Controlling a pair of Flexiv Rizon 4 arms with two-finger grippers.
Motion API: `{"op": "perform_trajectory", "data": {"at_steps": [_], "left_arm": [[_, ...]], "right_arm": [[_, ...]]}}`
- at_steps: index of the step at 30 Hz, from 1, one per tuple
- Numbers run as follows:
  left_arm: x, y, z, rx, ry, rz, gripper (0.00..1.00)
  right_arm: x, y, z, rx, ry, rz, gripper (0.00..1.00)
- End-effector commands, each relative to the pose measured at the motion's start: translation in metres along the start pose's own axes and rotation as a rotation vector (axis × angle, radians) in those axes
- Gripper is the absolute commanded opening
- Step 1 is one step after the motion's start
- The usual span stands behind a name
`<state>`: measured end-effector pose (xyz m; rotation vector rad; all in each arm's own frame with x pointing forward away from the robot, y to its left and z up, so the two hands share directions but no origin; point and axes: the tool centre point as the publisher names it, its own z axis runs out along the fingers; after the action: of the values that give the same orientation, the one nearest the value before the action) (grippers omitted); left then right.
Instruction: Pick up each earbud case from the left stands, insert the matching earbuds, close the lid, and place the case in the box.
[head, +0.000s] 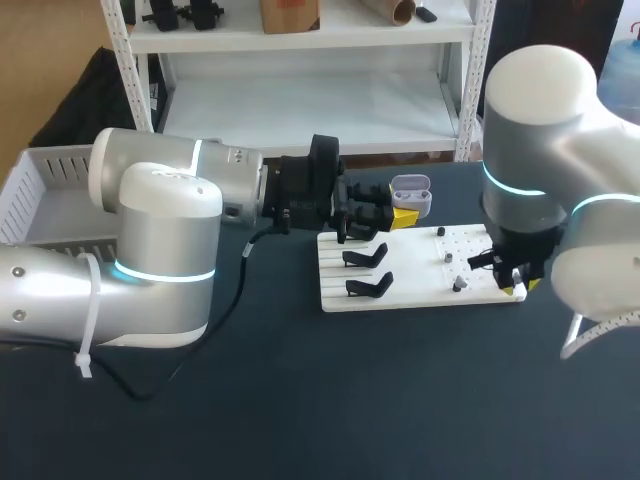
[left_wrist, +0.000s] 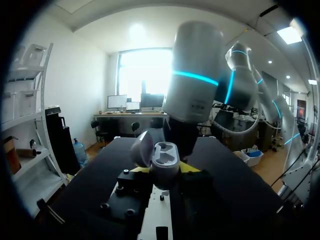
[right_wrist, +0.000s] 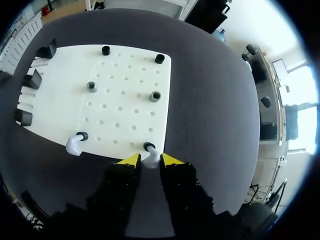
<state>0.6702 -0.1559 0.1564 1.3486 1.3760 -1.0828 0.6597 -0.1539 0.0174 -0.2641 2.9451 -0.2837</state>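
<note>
While the left gripper (head: 398, 214) clasps the open white plastic earbud case (head: 411, 193) near the white perforated board's (head: 420, 290) far edge, the right gripper (right_wrist: 150, 160) closes around a white earbud (right_wrist: 149, 154) seated at the board's corner.

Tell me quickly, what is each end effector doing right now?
Left end effector: closed on the open earbud case.
Right end effector: closing on an earbud at the white board's edge.
</note>
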Motion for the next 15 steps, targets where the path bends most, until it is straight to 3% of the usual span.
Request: {"op": "perform_trajectory", "data": {"at_steps": [1, 6, 8, 15], "left_arm": [[0.001, -0.001, 0.0, -0.006, -0.004, 0.002, 0.0], [0.001, -0.001, 0.0, -0.006, -0.004, 0.002, 0.0], [0.001, -0.001, 0.0, -0.006, -0.004, 0.002, 0.0], [0.001, -0.001, 0.0, -0.006, -0.004, 0.002, 0.0]], "right_arm": [[-0.002, 0.0, 0.001, 0.004, 0.001, 0.003, 0.19], [-0.003, -0.001, 0.001, 0.006, 0.001, 0.003, 0.11], [-0.003, -0.001, 0.0, 0.006, 0.003, 0.002, 0.01], [0.001, -0.003, -0.011, 0.009, -0.002, 0.001, 0.0]]}}
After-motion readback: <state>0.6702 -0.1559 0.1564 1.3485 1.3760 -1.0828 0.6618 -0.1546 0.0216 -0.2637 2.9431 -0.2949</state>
